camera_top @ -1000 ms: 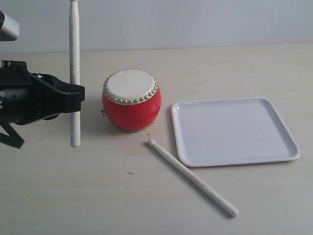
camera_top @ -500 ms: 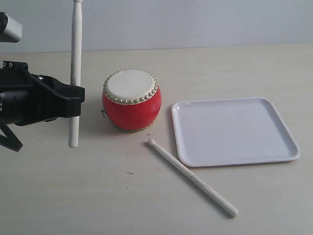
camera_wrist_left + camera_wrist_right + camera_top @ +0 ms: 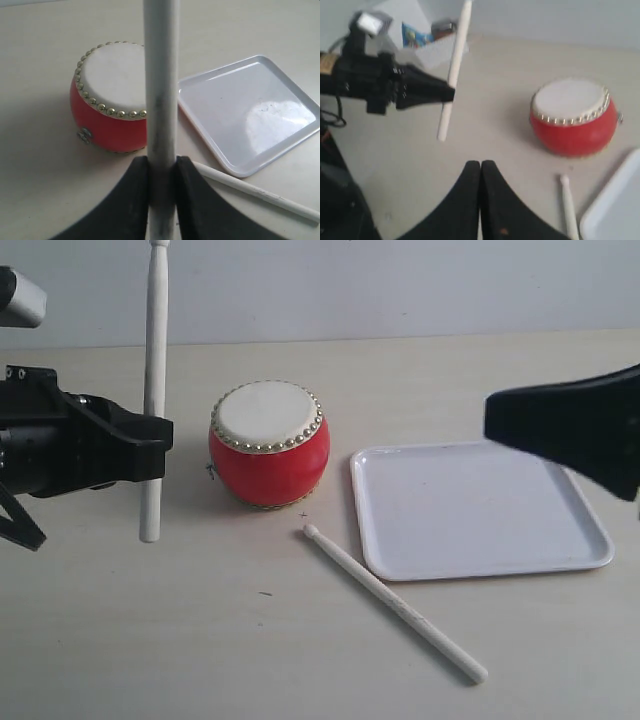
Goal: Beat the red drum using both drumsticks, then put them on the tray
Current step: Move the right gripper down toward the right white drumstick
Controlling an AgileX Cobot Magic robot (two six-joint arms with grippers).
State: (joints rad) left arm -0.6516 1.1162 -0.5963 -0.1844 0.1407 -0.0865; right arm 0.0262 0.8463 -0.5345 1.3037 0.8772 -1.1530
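Observation:
The red drum with its cream skin and gold studs stands mid-table. Left of it my left gripper is shut on one drumstick, held upright, its lower end well above the table. The left wrist view shows the same drumstick clamped between the black fingers, drum behind. The second drumstick lies diagonally on the table in front of drum and white tray. My right gripper hangs above the tray, shut and empty; in its wrist view the right gripper shows jaws pressed together.
The left arm's black body fills the left edge of the exterior view. The right wrist view shows a box with clutter beyond the table's far side and a dark stand near its edge.
My right gripper has come into the exterior view from the right, above the tray. The left gripper and its upright drumstick have barely shifted since a second ago.

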